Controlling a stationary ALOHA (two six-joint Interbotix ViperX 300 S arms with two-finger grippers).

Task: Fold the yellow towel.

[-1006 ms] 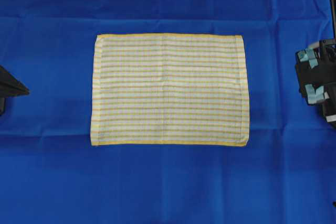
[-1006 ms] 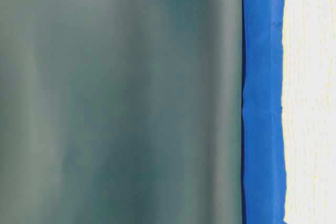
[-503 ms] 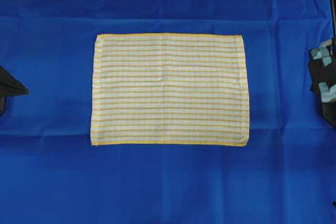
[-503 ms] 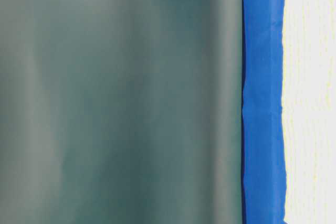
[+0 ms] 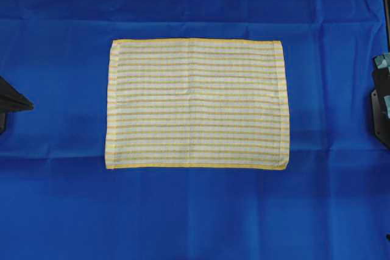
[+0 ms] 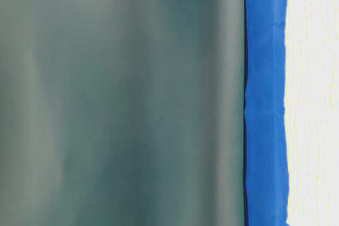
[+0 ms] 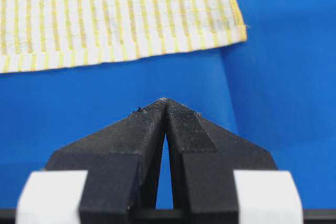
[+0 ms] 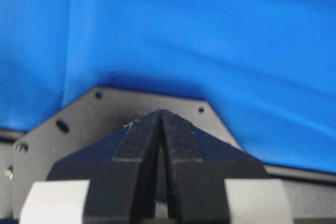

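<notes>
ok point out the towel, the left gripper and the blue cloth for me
towel (image 5: pixel 195 105), overhead view, middle of the striped cloth
left gripper (image 7: pixel 166 102), left wrist view, where the closed fingertips meet
blue cloth (image 5: pixel 195 217), overhead view, bare stretch below the towel

A blurred grey-green surface (image 6: pixel 122 99) fills the left; a plain blue cloth strip (image 6: pixel 265 99) borders the pale yellow-striped towel (image 6: pixel 312 99) at right.
</notes>
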